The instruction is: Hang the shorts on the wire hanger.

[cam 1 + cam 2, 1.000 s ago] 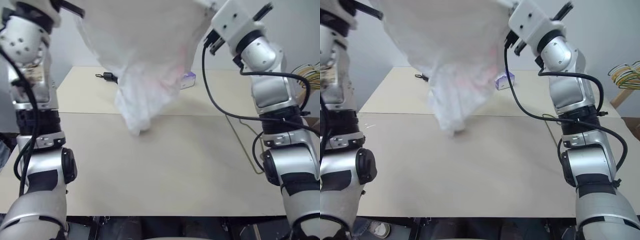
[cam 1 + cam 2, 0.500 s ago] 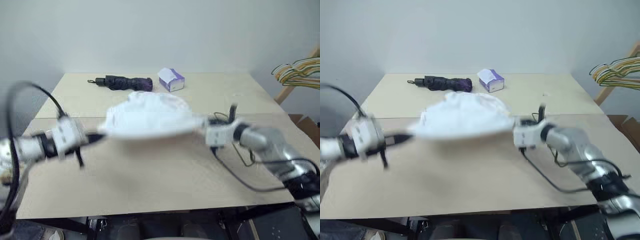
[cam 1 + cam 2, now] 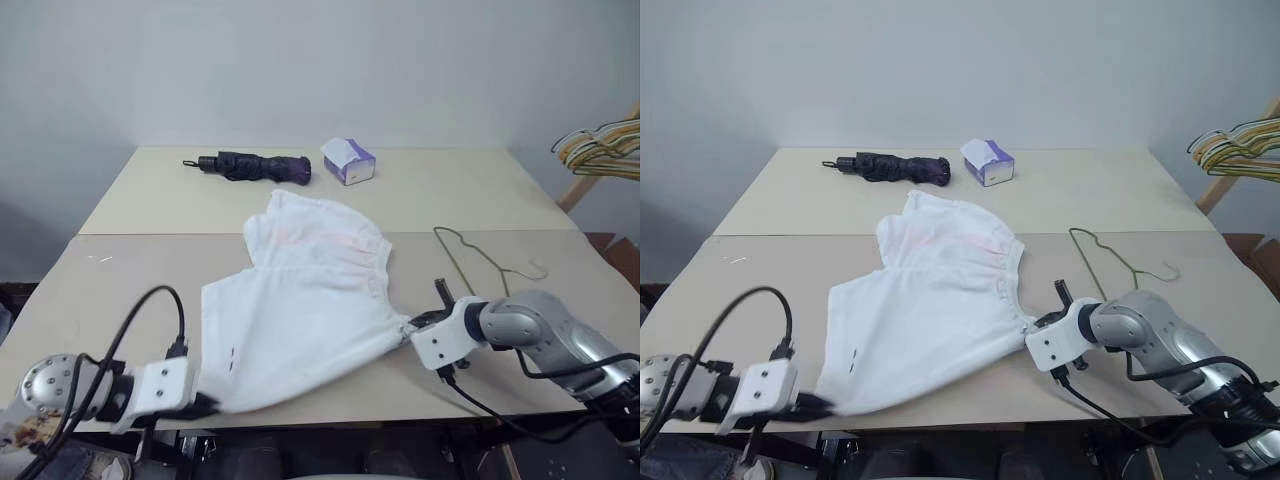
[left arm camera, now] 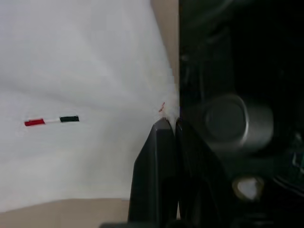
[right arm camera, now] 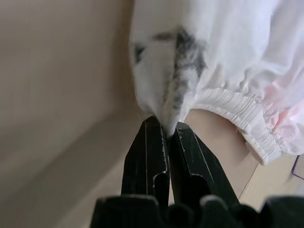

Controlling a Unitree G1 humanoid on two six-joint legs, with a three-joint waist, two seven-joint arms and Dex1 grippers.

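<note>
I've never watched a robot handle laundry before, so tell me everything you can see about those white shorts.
The shorts are thin white fabric with a gathered elastic waistband, a faint pink tinge near the waist and tiny red and black marks near one hem. They lie spread and rumpled on the beige table. The left gripper pinches the hem edge at the near corner; the right gripper pinches a bunched corner by the waistband. The wire hanger lies apart beside them.

Silver-grey arms with white wrist blocks, looping black cables, and 2 black-fingered claws (image 3: 1038,322), seemingly matte.
</note>
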